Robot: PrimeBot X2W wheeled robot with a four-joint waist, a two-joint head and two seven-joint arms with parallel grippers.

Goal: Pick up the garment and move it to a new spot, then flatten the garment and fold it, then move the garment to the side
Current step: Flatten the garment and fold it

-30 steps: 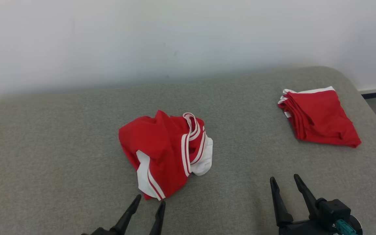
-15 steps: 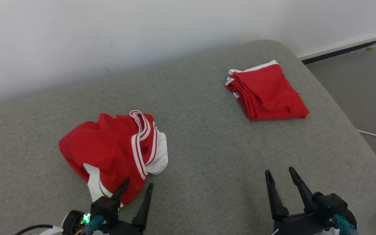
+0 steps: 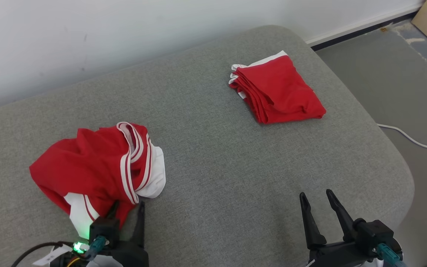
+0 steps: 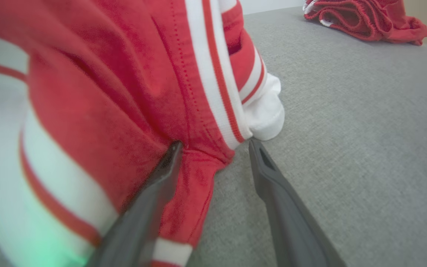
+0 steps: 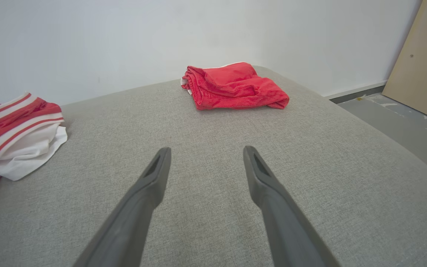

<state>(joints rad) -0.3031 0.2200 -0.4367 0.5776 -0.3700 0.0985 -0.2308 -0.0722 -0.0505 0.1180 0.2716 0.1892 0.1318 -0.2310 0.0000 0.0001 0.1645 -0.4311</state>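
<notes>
Garment [image 3: 95, 163] lies crumpled; pickup looks in hand: left pincer [image 3: 128, 205] straddles its near hem, spread wide, gripping nothing yet, so closing seems next. Right pincer [image 3: 315, 193] hovers spread, empty.

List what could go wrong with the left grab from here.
The open left end effector straddles only a small fold at the edge of the crumpled red-and-white garment; closing may catch one layer, which could slip out. Its fingers sit low over the grey cushion, so they may snag the upholstery.
</notes>
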